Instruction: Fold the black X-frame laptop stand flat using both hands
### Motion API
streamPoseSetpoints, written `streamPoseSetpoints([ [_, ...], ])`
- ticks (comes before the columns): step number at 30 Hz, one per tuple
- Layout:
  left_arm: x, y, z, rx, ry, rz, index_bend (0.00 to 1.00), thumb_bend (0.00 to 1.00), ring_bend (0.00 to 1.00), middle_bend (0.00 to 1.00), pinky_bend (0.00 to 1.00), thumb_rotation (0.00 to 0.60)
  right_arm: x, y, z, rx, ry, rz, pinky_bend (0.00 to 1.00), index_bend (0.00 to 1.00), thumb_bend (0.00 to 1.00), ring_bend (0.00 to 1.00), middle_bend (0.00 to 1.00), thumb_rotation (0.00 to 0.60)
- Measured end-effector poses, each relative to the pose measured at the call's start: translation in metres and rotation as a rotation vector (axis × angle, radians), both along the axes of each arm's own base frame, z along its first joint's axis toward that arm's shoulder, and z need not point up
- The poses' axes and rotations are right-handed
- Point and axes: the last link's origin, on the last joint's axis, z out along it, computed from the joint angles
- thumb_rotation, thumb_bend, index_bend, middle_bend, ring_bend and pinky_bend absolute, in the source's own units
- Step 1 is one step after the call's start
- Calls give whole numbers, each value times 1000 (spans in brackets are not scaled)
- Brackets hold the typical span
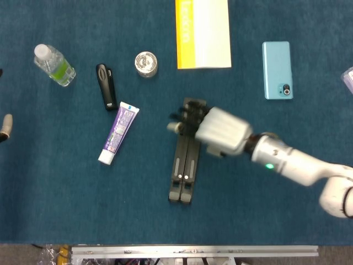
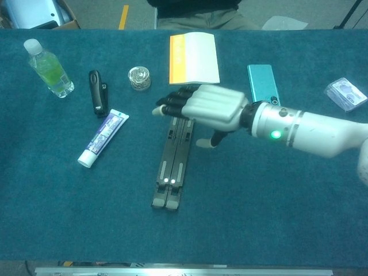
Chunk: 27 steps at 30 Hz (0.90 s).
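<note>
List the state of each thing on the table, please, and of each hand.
stand: folded flat, bars together
right hand: above stand's far end, holding nothing
left hand: only a tip at the edge
bottle: standing, capped
toothpaste: lying, capped
phone: camera side up
booklet: closed

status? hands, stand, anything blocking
Right hand open, raised over the stand's far end, holding nothing. Left hand barely in view at the table edge, state unclear. Laptop stand folded flat, bars together. Toothpaste tube alongside, apart; nothing blocking.
</note>
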Motion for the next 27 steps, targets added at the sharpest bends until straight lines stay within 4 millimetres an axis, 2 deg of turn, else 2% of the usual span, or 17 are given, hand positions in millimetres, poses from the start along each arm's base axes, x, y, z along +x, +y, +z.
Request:
streamPoseSetpoints([
  [5,-3,3,1,49,13,-8,0,402,0,0,0,600,-36,-5,42,-146,-55,-142,99,0,253,0,87,600],
  [10,-5,4,-1,89,42,-21,0,402,0,0,0,600,-71,0,75,-282,-81,-252,99,0,254,3,159,600],
  [17,-8,-1,-4,82,150,-13,0,402,0,0,0,600,-121,22,118,-434,-63,-399,99,0,256,26,201,600],
  [27,-9,-21,-10,30,171,25,0,402,0,0,0,600,-166,55,170,-580,-57,-520,98,0,255,27,201,600],
])
